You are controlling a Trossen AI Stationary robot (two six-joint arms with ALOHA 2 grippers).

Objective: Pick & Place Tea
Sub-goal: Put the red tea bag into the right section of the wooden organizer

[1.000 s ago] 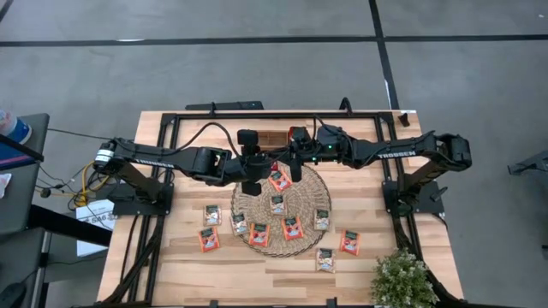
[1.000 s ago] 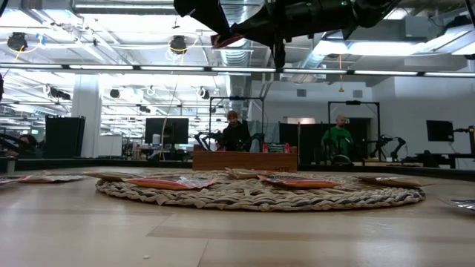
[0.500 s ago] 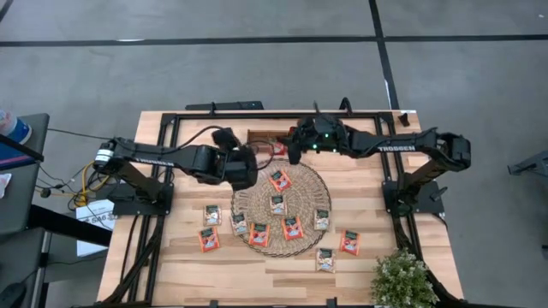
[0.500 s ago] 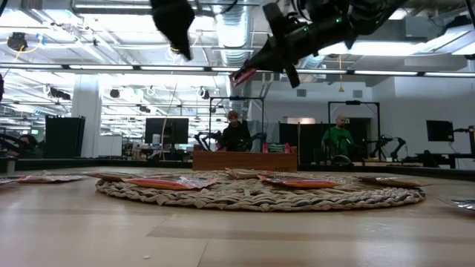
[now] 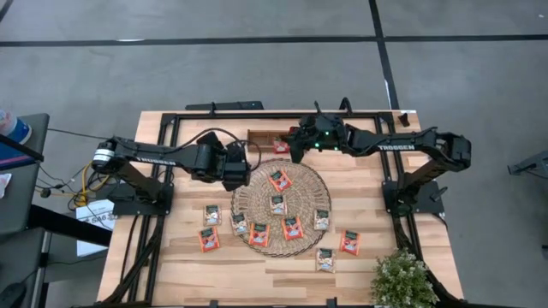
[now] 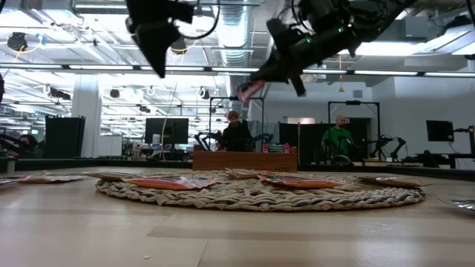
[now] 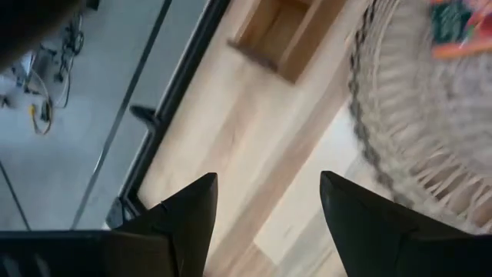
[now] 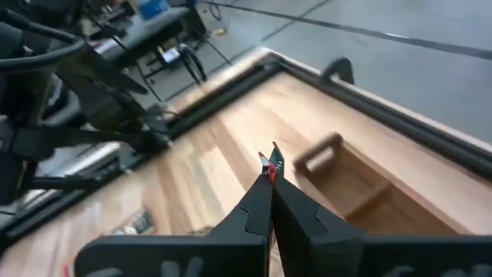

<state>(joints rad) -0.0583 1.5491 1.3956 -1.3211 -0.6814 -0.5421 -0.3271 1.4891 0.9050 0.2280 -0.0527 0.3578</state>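
My right gripper point(image 5: 291, 149) is shut on a red tea sachet point(image 5: 280, 147), held in the air over the brown wooden tray point(image 5: 261, 137) at the table's far edge. My left gripper point(image 5: 237, 177) hangs open above bare table, just left of the round woven mat point(image 5: 301, 195), with nothing between its fingers point(image 7: 192, 215). Several sachets lie flat on the mat, such as one red one point(image 5: 279, 180). Others lie on the table beside it point(image 5: 208, 240). My right gripper pinches the red sachet between its two fingertips by one edge point(image 8: 270, 175). The rest of the sachet point(image 6: 249, 90) sticks out past the tips, edge-on in the wrist view. The fingers slant downward from the table's right. The sachet is lifted clear above the tray.
A potted plant point(image 5: 402, 278) stands at the near right corner. Black frame rails point(image 5: 171, 128) run along the table's far and side edges. People stand in the room beyond the table point(image 6: 236, 133).
My left gripper has drawn away from the mat's far edge toward the table's left edge, sinking, rolling and tipping downward. My right gripper has carried the red sachet toward the far edge, over the wooden tray, and has sunk a little.
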